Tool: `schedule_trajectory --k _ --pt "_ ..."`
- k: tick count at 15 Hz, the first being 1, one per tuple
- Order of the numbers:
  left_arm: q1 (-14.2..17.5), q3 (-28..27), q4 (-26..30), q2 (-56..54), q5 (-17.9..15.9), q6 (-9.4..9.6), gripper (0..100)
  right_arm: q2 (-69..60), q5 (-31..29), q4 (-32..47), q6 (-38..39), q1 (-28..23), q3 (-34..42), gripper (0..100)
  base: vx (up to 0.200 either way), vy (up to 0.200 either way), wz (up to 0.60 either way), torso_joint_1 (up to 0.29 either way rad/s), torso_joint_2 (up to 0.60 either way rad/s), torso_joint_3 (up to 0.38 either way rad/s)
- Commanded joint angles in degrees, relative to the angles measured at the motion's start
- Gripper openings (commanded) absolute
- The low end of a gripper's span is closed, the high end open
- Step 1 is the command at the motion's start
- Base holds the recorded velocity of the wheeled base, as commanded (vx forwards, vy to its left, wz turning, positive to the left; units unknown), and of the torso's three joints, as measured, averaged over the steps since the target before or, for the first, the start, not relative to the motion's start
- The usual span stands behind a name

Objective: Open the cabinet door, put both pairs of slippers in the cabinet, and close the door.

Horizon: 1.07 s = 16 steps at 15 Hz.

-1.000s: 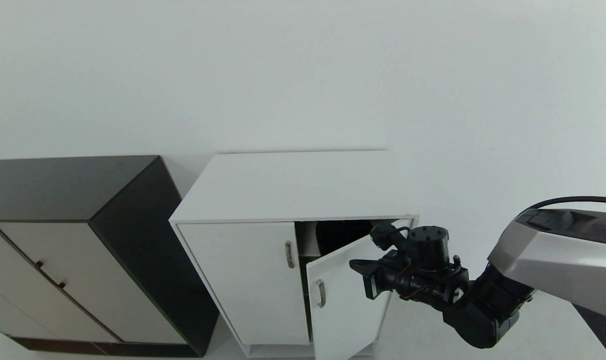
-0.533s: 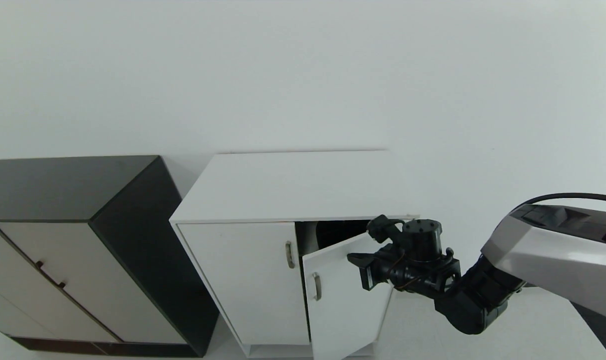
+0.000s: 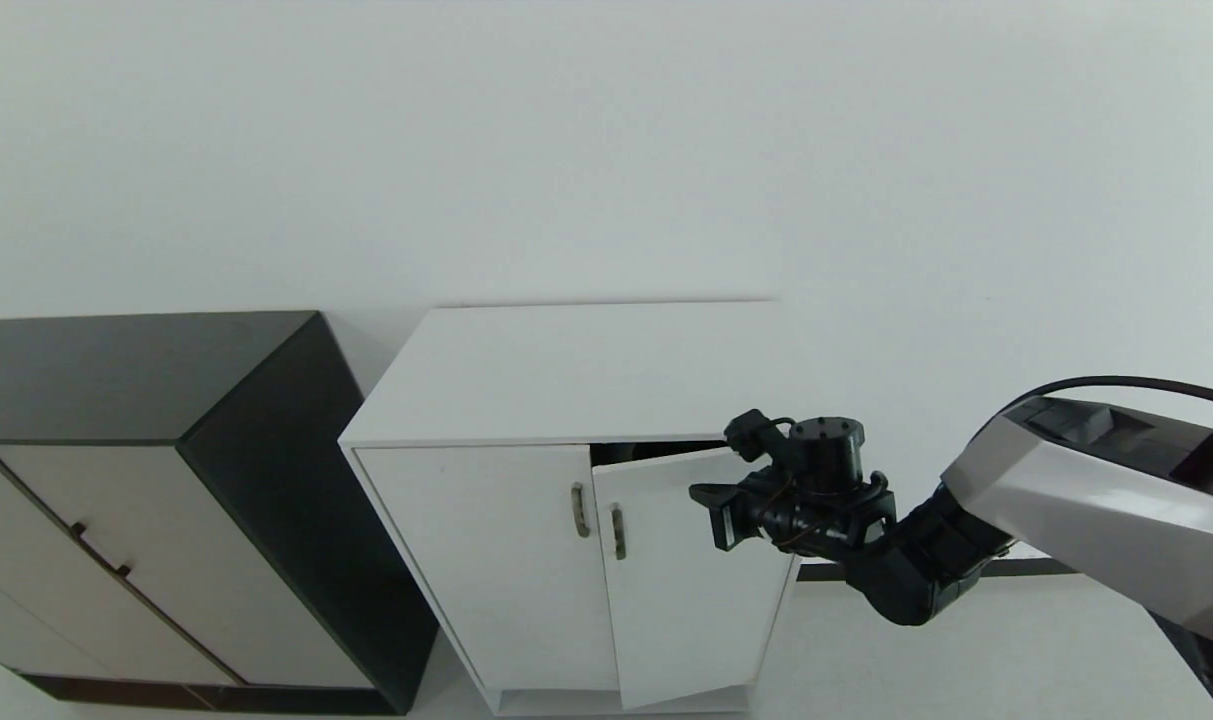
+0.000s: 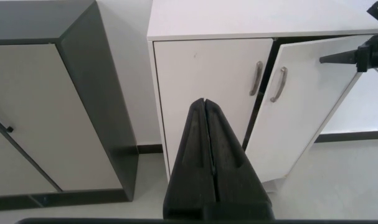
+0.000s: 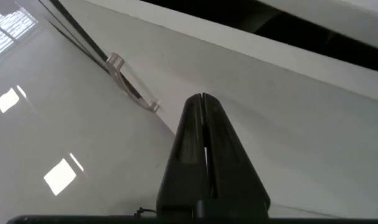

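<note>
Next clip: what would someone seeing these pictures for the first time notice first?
The black right pincer, fingers shut, sits at the front of the right door of the white cabinet in the middle. That door stands slightly ajar, with a dark gap along its top. After that, the dark cabinet beside it, on the robot's left.

The right door (image 3: 691, 580) is standing almost shut and, together with the left door (image 3: 486, 560), is hiding the inside of the white cabinet (image 3: 586, 370). Only a dark sliver is showing under the top near the frame's centre, too thin to make anything out. The bottom edge is cutting off the cabinet's foot. The dark cabinet (image 3: 296, 480) is running out at the lower left, and the right arm (image 3: 1096, 510) at the right edge. The right gripper (image 3: 698, 492) is touching the door.
</note>
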Motion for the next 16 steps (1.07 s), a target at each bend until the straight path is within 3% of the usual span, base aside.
schedule_trajectory --k 1,16 --pt "0.0 0.0 0.0 0.0 0.0 0.0 0 0.6 0.0 0.5 0.0 -0.1 -1.8 0 0.0 0.0 0.0 0.0 0.0 0.0" --pt "0.0 0.0 0.0 0.0 0.0 -0.09 0 3.9 0.0 0.7 0.0 -1.7 -6.5 0 0.0 0.0 0.0 0.0 0.0 0.0"
